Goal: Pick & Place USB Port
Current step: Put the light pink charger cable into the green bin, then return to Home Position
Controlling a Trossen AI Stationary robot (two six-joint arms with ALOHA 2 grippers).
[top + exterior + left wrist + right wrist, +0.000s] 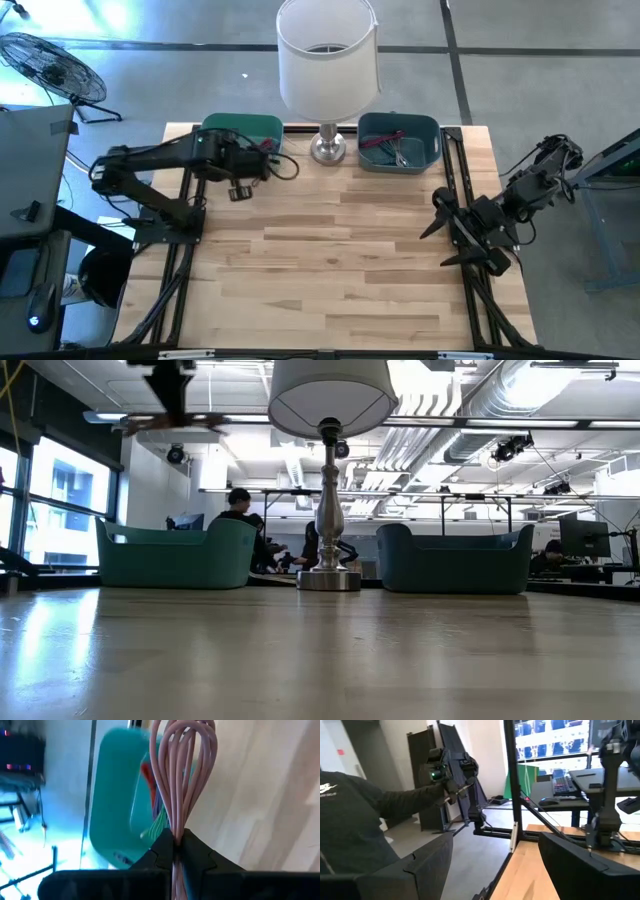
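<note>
My left gripper [268,166] hangs above the table's far left part, beside the green bin [243,128], shut on a pink coiled USB cable [182,775]. The cable's loops [288,170] stick out past the fingertips. The green bin [117,805] holds red and green cables. My right gripper [450,235] waits open, high at the table's right edge, with nothing between its fingers [580,862]. My left gripper pinches the pink cable bundle [176,832], several strands together, between its two fingers. The looped end [185,740] reaches out beyond the fingertips. The bundle is lifted clear of the table.
A white-shaded lamp [328,60] stands at the far middle between the green bin and a blue bin [400,142] that holds more cables. Bare wood [330,260] fills the table's middle and near part. A person's sleeve [365,810] shows beyond the table's near side.
</note>
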